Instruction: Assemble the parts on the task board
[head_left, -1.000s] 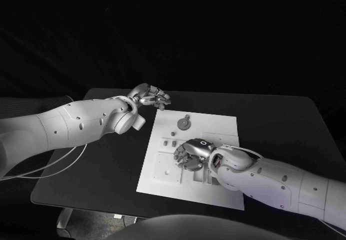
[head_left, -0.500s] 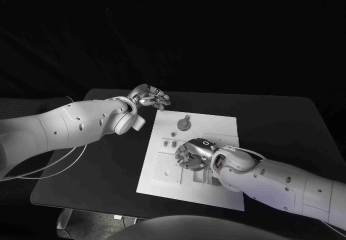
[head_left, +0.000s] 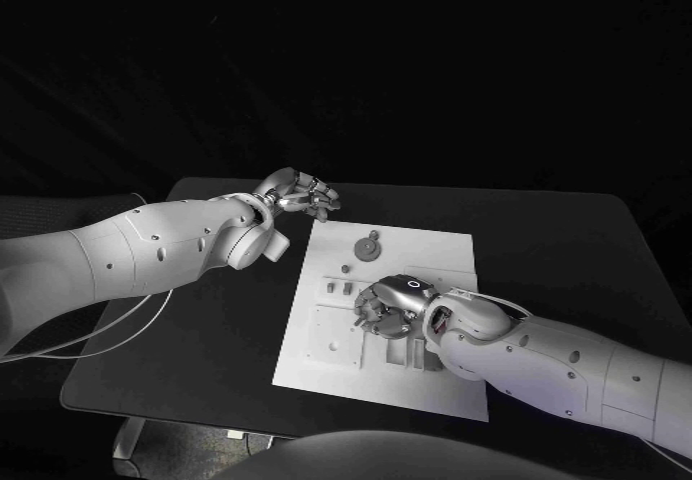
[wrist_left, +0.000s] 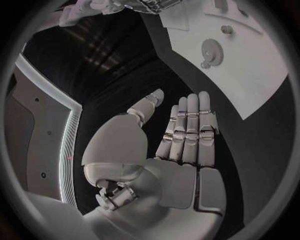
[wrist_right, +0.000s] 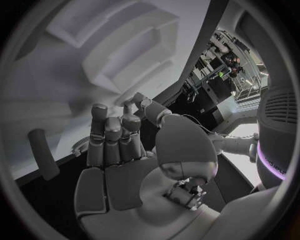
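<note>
No writing or label can be read anywhere. Nearest the robot, the right hand (head_left: 389, 308) hovers low over the middle of the task board (head_left: 440, 250), the white plate lying on the black table (head_left: 562, 240); its fingers (wrist_right: 112, 137) are curled part-way inward, and whether they pinch a part cannot be told. A dark peg (wrist_right: 42, 152) stands on the board just beside that hand. Farther off, a gear part (head_left: 369, 245) lies on the board's far end. Beyond it, the left hand (head_left: 299, 192) hangs over the table just off the board's far left corner, fingers (wrist_left: 187, 125) straight and pressed together, holding nothing.
</note>
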